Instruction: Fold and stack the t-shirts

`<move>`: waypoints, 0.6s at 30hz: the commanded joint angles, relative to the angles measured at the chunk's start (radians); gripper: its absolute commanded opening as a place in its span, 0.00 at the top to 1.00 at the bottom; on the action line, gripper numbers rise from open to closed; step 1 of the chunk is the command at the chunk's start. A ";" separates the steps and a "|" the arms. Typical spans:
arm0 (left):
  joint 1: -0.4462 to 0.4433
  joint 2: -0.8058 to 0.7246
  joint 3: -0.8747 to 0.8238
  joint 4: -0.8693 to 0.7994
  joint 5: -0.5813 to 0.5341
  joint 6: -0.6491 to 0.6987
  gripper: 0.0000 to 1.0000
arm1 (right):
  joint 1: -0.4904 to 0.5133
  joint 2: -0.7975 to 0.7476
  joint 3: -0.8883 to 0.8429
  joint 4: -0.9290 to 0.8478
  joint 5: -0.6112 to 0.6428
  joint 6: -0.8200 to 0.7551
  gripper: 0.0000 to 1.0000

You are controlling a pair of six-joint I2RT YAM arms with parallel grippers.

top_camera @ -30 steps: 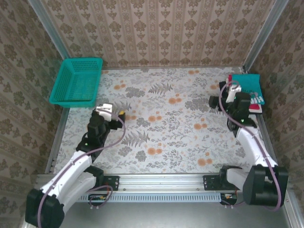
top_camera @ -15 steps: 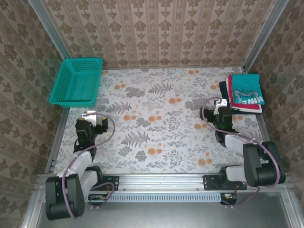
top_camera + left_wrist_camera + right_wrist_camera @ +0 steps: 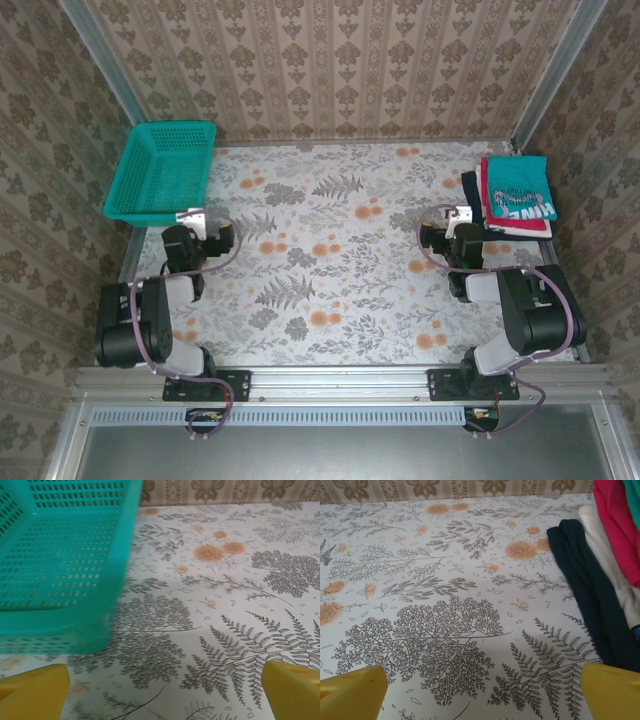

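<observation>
We judged the stack finished; resting clear was all that remained.
The t-shirts [image 3: 515, 195] lay piled at the far right corner. Our left gripper [image 3: 160, 695] and right gripper [image 3: 480, 695] gaped empty, best held off the navy edge.

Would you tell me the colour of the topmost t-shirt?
The topmost t-shirt is teal-green with white print, clearest in the top external view.

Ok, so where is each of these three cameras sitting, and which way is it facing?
Top external: above and behind the arms, looking down on the table; both arms, left gripper and right gripper show.
Left wrist: low over the table, facing the far wall and the basket; yellow fingertips at bottom corners.
Right wrist: low, facing the far wall, t-shirts at right; yellow fingertips likewise.
Shared: the basket, top and left wrist; the t-shirts, top and right wrist.
</observation>
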 commanded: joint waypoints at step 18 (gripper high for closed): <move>-0.056 0.044 0.005 0.067 -0.113 0.022 0.00 | 0.000 0.004 0.012 0.044 0.018 -0.010 0.00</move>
